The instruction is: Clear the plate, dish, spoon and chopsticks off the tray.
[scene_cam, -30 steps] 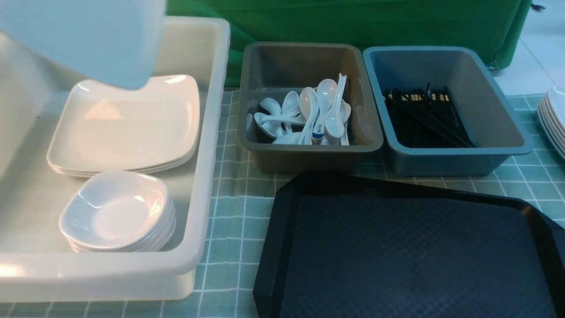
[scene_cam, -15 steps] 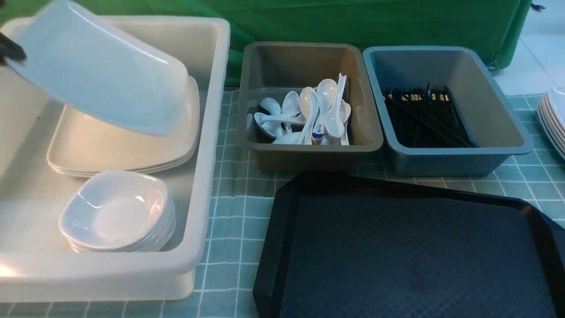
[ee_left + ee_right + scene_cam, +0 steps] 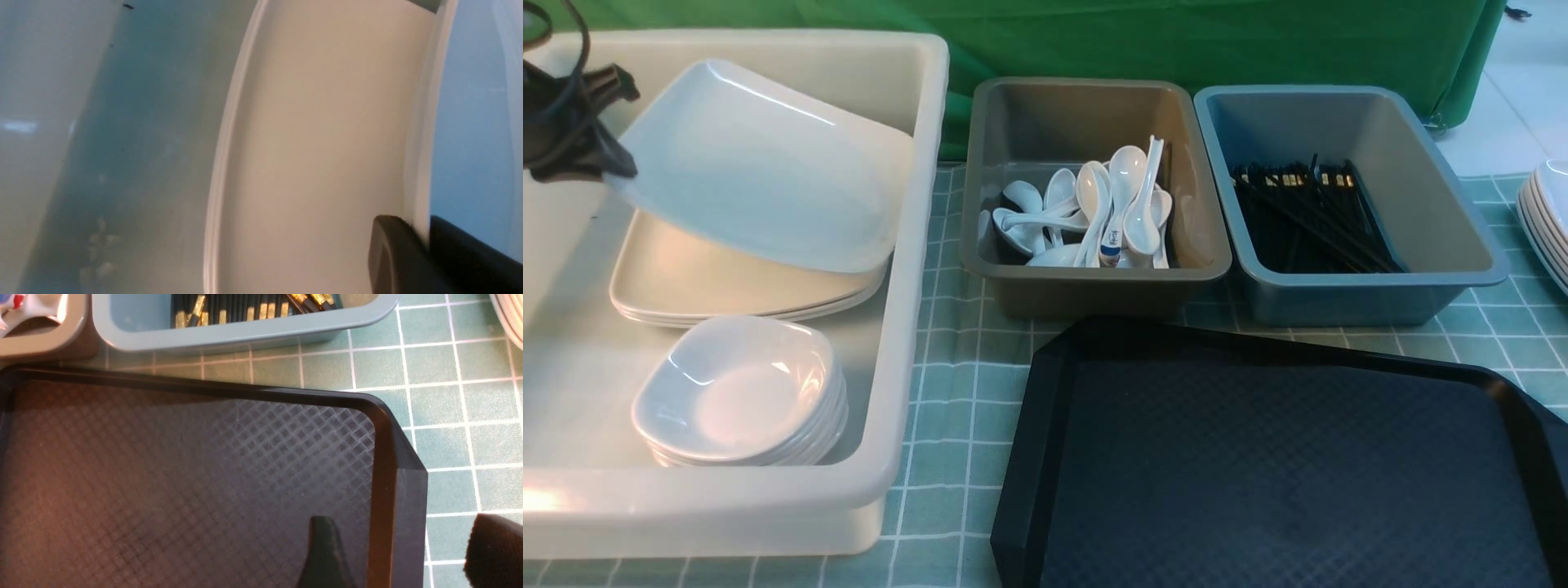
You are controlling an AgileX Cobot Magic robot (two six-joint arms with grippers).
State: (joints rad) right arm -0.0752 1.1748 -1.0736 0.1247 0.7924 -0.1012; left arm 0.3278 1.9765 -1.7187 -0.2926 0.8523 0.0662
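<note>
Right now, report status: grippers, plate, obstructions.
Left gripper clamped on plate rim, plate tilted over the stacked plates in white tub. Right gripper open, hovering well above the tray. Nothing blocking.

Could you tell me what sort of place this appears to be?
Probably a canteen dish-return station: sorting tubs of white soup spoons and black chopsticks, stacked plates, and a black serving tray on a checked tablecloth.

Staged dish-sorting station, canteen-style setup in a lab or studio. Green fabric backdrop (image 3: 1176,41) hangs behind the table; pale floor visible past it. Green checked tablecloth (image 3: 947,392) covers the surface. Large cream plastic tub (image 3: 907,286) holds stacked white plates and small dishes. Grey plastic bin (image 3: 1086,286) full of white spoons, blue plastic bin (image 3: 1372,298) full of black chopsticks. Black textured cafeteria tray (image 3: 1045,425) in front.
</note>
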